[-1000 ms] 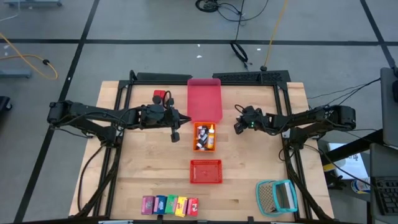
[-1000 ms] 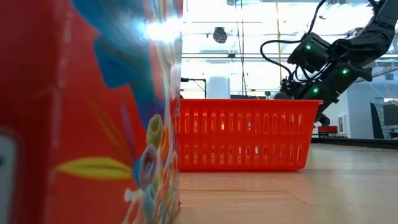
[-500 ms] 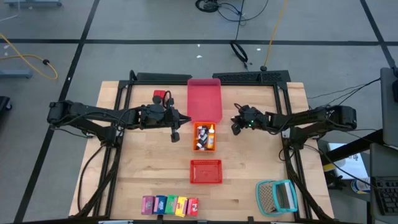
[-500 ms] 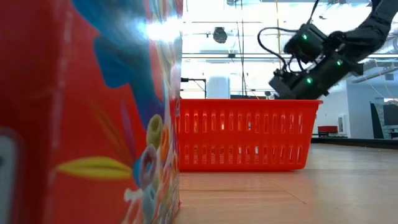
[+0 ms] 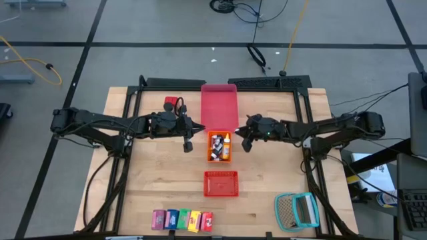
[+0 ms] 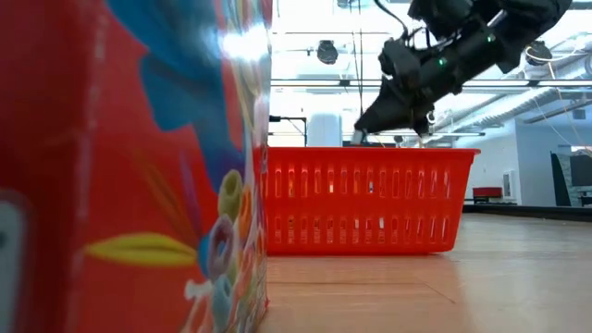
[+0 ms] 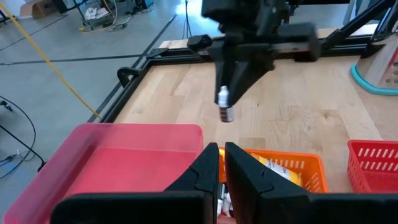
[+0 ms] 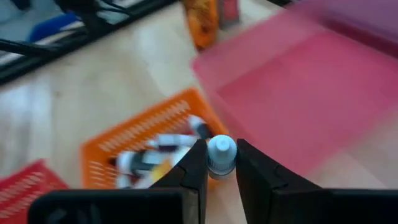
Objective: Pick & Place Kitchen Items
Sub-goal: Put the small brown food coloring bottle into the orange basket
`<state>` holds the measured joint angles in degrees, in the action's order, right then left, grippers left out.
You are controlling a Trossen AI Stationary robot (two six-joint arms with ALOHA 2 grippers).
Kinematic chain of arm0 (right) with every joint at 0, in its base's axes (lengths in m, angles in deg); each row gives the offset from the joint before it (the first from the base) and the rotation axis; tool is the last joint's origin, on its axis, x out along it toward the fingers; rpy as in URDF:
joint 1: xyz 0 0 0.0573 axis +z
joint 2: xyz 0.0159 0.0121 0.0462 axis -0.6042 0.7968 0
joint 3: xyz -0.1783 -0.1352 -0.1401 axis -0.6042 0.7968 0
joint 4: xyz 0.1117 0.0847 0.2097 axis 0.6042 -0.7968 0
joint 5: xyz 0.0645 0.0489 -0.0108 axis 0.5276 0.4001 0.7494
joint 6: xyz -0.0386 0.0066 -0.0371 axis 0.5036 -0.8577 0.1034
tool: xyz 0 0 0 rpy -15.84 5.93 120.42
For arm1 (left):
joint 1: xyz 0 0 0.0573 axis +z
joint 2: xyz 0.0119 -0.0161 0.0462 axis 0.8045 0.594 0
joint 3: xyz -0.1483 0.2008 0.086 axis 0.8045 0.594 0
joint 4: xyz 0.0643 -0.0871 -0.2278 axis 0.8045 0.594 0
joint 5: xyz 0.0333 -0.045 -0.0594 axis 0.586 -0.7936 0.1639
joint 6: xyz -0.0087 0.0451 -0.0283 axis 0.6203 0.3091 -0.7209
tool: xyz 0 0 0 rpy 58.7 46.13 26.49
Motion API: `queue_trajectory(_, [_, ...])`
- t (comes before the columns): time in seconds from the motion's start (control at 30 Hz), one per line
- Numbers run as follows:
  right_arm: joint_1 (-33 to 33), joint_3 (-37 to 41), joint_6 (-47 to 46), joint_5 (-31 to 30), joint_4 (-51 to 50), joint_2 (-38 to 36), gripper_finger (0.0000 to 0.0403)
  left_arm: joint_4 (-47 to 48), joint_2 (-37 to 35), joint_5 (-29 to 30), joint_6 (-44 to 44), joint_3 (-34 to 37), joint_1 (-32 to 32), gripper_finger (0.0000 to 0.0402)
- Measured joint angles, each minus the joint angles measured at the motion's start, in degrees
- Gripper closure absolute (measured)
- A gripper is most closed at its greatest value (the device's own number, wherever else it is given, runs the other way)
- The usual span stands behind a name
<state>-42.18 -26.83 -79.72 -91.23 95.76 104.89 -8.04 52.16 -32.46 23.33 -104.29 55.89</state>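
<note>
My right gripper is shut on a tiny white-capped bottle in the air, just right of the orange basket, which holds several small bottles. My left gripper is shut and empty just left of that basket; its fingers also show in the left wrist view. A small red container stands at the far left, beside the pink tray. Several coloured cartons stand in a row at the near edge. My right gripper pinches the tiny bottle at its white cap between its two fingers. The fingers come from above, slanting down toward the table's left. The bottle hangs upright below the fingertips, its body clear of the table.
A red mesh basket stands between the orange basket and the cartons. A teal-framed mesh item lies at the near right corner. In the low view a red carton fills the left and the red basket blocks the middle.
My right gripper has gone toward the table's left edge, up to the orange basket's right side, and has risen, carrying the tiny bottle with it.
</note>
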Motion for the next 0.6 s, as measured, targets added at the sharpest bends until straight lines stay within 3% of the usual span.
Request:
queue_trajectory(0.23, [3.98,-2.68,1.29,-0.05,0.78,1.54,0.0353,-0.01,0.0,0.0,0.01,0.01,0.0,0.0371])
queue_trajectory(0.6, [5.51,-7.35,4.2,0.03,6.93,10.23,0.035,-0.28,0.01,0.0,0.01,0.02,0.0,0.0371])
